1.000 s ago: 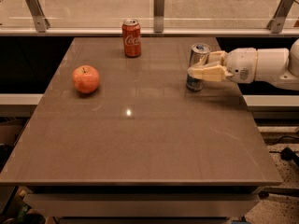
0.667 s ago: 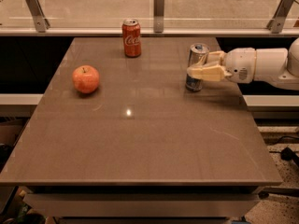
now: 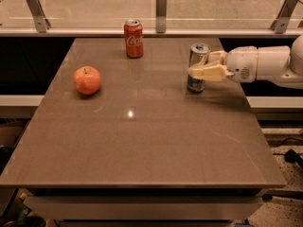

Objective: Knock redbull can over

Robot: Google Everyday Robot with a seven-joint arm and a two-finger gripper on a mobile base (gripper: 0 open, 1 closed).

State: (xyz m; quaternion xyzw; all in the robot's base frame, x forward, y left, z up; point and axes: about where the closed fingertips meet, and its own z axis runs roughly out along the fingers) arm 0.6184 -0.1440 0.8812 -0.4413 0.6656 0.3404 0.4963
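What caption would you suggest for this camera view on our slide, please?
Gripper, extended from the right, at the upright redbull can; Coca-Cola can and apple apart on the table.

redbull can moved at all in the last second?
No. The redbull can stands upright in the same spot near the table's right edge, same gap to the Coca-Cola can. The tool is at the can, reaching in from the right.

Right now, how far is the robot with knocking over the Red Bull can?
The approach looks done: the gripper is at the redbull can, near the right edge of the table. In hand: it is closed around the can's middle. Left: the knock itself, since the can stands upright. The Coca-Cola can and the apple are well apart from it.
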